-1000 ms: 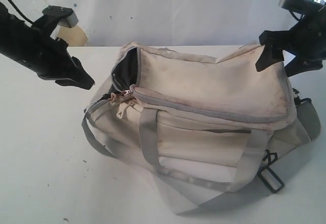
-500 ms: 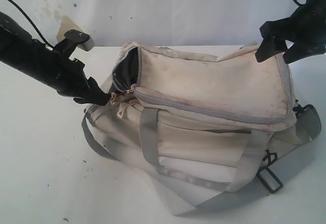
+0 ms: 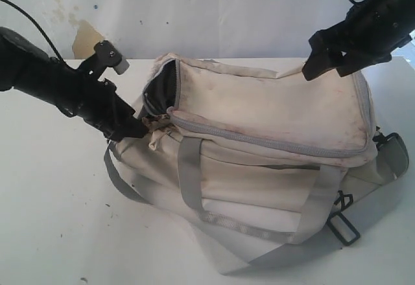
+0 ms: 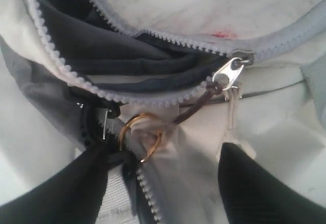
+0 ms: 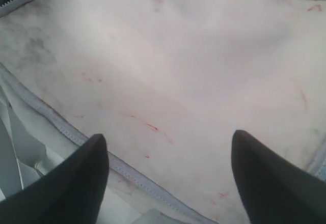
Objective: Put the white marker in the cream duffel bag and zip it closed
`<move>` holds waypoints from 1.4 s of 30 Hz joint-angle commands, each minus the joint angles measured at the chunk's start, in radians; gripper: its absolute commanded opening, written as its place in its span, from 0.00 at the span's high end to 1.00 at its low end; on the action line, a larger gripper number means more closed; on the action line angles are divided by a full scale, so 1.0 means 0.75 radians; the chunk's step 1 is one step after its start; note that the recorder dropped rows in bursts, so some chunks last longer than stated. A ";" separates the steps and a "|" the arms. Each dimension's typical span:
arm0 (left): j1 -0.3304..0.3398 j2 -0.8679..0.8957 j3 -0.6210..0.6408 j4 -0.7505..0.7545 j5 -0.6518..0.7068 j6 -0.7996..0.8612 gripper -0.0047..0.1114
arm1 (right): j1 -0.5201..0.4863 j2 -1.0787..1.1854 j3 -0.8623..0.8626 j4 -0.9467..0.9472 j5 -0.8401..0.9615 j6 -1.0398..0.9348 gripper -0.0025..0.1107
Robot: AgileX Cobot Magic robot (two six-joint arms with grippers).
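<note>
Left wrist view: we see our left pincer (image 4: pixel 164 150) spread, the zipper pull (image 4: pixel 230 72) just beyond its tips. Our right pincer (image 5: pixel 169 135) hangs spread above the bag (image 5: pixel 193 56).

The cream duffel bag (image 3: pixel 272 113) sits upright on the white tabletop (image 3: pixel 52 220), filling the middle and the 3 o'clock side. It's soft fabric, smudged with reddish-grey stains across the top flap. The grey zipper (image 3: pixel 259 141) runs shut along the front edge, but round at the 9 o'clock end it gapes, with dark grey lining (image 3: pixel 165 84) showing. The silver zipper pull (image 4: pixel 230 73) rests right at that corner. Grey straps (image 3: pixel 189 171) loop down the front, and a black clip (image 3: pixel 343 223) lies at 4 o'clock.
</note>
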 commanded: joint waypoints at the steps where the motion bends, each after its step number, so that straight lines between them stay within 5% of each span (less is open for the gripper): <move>1: -0.003 0.033 -0.003 -0.192 0.007 0.166 0.38 | 0.027 -0.013 -0.011 0.007 0.007 -0.018 0.42; 5: -0.003 0.054 -0.003 -0.275 -0.001 0.351 0.38 | 0.033 -0.013 -0.011 0.010 0.007 -0.018 0.42; 12: -0.003 0.133 -0.003 -0.369 0.051 0.363 0.43 | 0.033 -0.013 -0.011 0.020 0.011 -0.018 0.42; 15: -0.003 0.141 -0.003 -0.398 0.090 0.363 0.63 | 0.042 -0.013 -0.011 0.020 0.016 -0.018 0.42; 16: -0.003 0.141 -0.003 -0.398 0.098 0.363 0.80 | 0.044 -0.013 -0.011 0.023 0.016 -0.033 0.42; 18: -0.003 0.141 -0.003 -0.393 0.124 0.367 0.95 | 0.058 -0.013 -0.011 0.028 0.016 -0.048 0.42; 27: -0.003 -0.051 -0.005 -0.087 0.292 0.135 0.96 | 0.203 0.058 -0.008 0.151 -0.005 -0.281 0.42; 42: -0.003 -0.262 -0.005 -0.088 0.202 0.029 0.96 | 0.459 0.236 -0.008 0.344 -0.186 -0.577 0.42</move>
